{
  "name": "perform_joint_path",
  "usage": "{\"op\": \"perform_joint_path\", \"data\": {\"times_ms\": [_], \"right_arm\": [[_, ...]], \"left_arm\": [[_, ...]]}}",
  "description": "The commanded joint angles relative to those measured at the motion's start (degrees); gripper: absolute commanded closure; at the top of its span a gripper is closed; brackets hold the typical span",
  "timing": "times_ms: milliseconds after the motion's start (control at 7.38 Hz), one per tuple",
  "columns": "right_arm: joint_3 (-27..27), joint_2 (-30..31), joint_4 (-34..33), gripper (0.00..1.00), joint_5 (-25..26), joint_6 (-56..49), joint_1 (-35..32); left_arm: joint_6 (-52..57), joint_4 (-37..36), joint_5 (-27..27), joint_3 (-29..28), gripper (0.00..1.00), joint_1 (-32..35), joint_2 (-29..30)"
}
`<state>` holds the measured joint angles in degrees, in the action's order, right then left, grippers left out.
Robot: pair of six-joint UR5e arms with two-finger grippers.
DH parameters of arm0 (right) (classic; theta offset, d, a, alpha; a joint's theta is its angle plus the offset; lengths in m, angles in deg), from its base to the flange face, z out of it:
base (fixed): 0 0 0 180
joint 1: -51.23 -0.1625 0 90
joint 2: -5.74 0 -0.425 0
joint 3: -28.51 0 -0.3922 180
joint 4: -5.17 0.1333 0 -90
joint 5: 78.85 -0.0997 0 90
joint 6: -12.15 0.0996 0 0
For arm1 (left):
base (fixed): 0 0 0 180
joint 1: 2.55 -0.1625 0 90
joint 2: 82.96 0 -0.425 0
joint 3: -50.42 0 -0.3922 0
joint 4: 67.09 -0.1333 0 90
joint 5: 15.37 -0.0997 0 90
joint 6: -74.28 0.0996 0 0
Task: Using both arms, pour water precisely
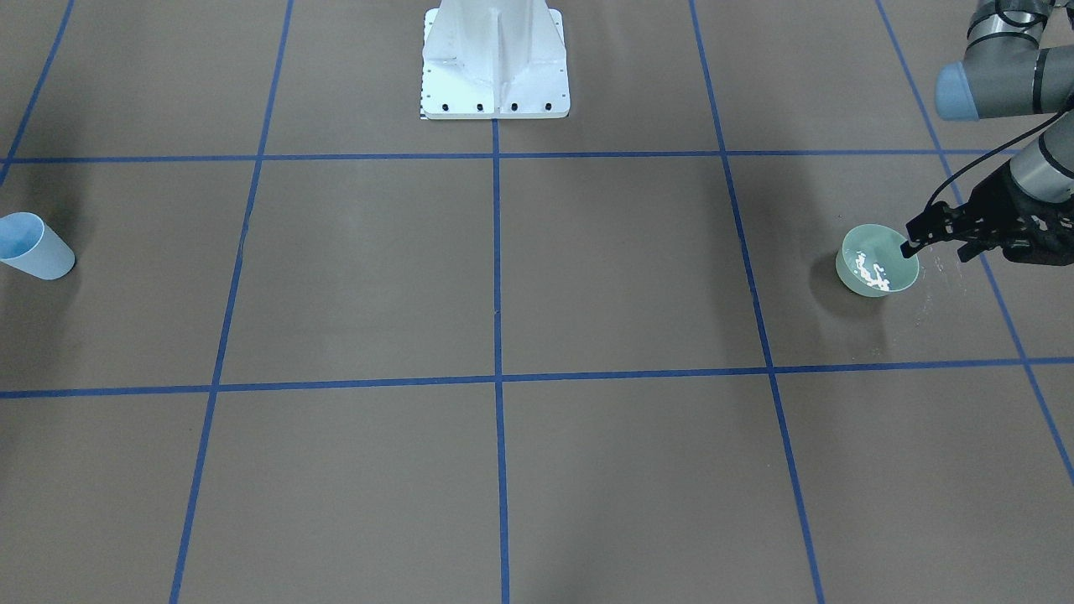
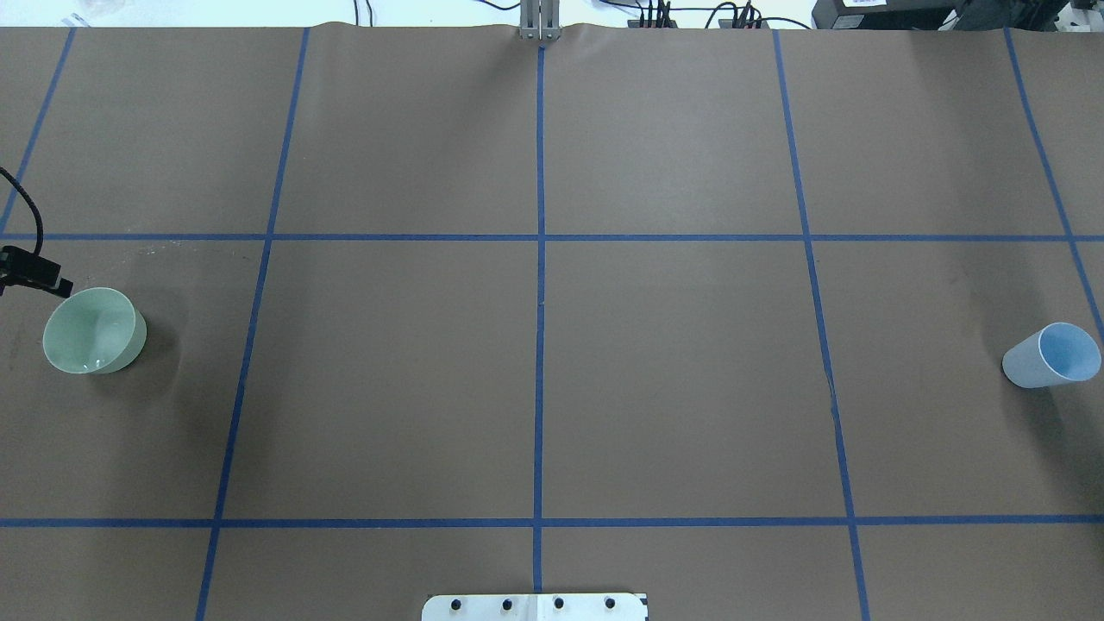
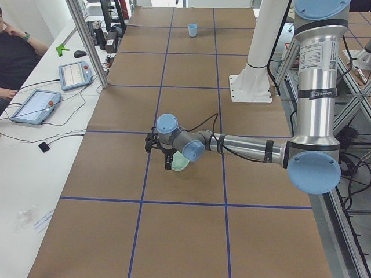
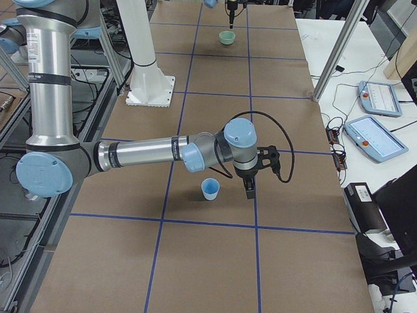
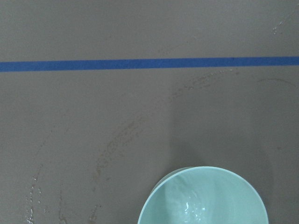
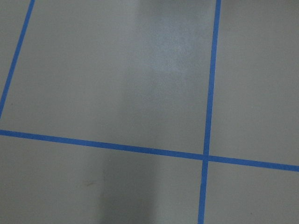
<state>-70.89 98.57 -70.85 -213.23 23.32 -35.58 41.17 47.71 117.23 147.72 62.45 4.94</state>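
Observation:
A pale green bowl [image 1: 877, 260] stands near the table's left end; it also shows in the overhead view [image 2: 93, 331] and the left wrist view [image 5: 203, 196]. Water [image 1: 873, 273] glints white inside it [image 5: 194, 210]. My left gripper [image 1: 914, 236] hovers at the bowl's rim, fingers apart and empty. A light blue cup [image 2: 1052, 355] stands upright near the right end [image 4: 210, 189]. My right gripper [image 4: 250, 186] points down beside the cup, apart from it; I cannot tell whether it is open or shut.
The white pedestal base [image 1: 495, 59] is bolted at the robot's side of the table. Wet droplets [image 5: 32, 196] dot the brown paper near the bowl. Blue tape lines [image 2: 540, 345] grid the table. Tablets [image 3: 35, 104] and an operator [image 3: 11, 52] are at a side table.

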Motion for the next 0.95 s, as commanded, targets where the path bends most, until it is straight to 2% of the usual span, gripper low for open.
{"op": "perform_joint_path", "data": {"times_ms": [0, 271, 407, 542, 678, 814], "right_arm": [[0.4, 1.0, 0.3, 0.01, 0.2, -0.5, 0.1], [0.6, 1.1, -0.6, 0.01, -0.8, -0.5, -0.1], [0.6, 0.9, -2.6, 0.01, -0.9, -0.5, -0.1], [0.4, -0.4, -9.1, 0.01, -1.7, -0.5, -0.2], [-0.4, -1.1, -12.1, 0.01, -3.2, -0.5, -2.1], [-0.1, -0.7, -12.7, 0.01, -6.4, -0.6, -3.1]], "left_arm": [[14.9, -19.0, -2.8, 5.4, 0.00, 3.9, 4.9], [33.1, -38.9, -2.7, 4.8, 0.00, 13.4, 14.1], [36.9, -40.9, -1.9, 1.6, 0.00, 17.7, 14.7], [37.5, -40.6, 1.7, -0.8, 0.00, 20.1, 13.4], [36.7, -38.1, -0.7, -1.7, 0.00, 20.6, 9.8], [31.9, -37.1, -0.2, -2.4, 0.00, 21.8, 9.6]]}}
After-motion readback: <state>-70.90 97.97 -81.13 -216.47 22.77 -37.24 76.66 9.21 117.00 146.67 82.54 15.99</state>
